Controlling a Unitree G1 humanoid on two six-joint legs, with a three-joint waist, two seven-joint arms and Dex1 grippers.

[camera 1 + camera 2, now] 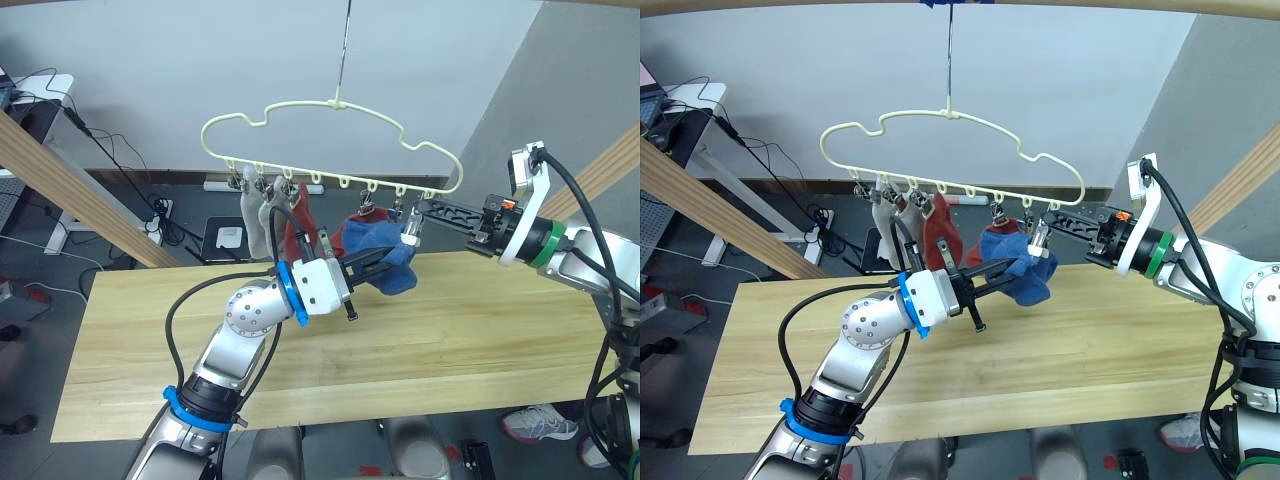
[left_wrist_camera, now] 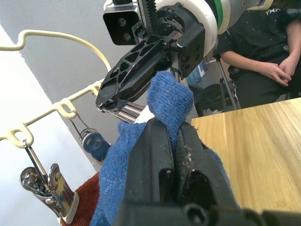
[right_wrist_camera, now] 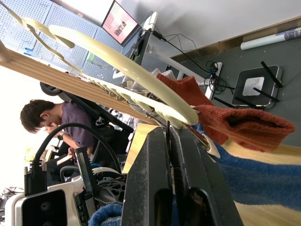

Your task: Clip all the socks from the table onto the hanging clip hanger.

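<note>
The pale yellow-green clip hanger [image 1: 330, 140] hangs by its metal hook above the table's [image 1: 450, 340] far edge. Two light grey socks [image 1: 255, 215] and two rust red socks [image 1: 297, 228] hang from its left and middle clips. My left gripper [image 1: 385, 262] is shut on a blue sock [image 1: 400, 278], held up just under the hanger's right clips. My right gripper [image 1: 418, 212] reaches in from the right and is shut on one of those metal clips [image 2: 136, 112], right above the blue sock [image 2: 169, 96].
Wooden beams slant at the left and right [image 1: 610, 165] of the frame. A person [image 2: 263, 47] sits beyond the table's right end. Cables and a power strip [image 1: 160, 215] lie on the floor behind.
</note>
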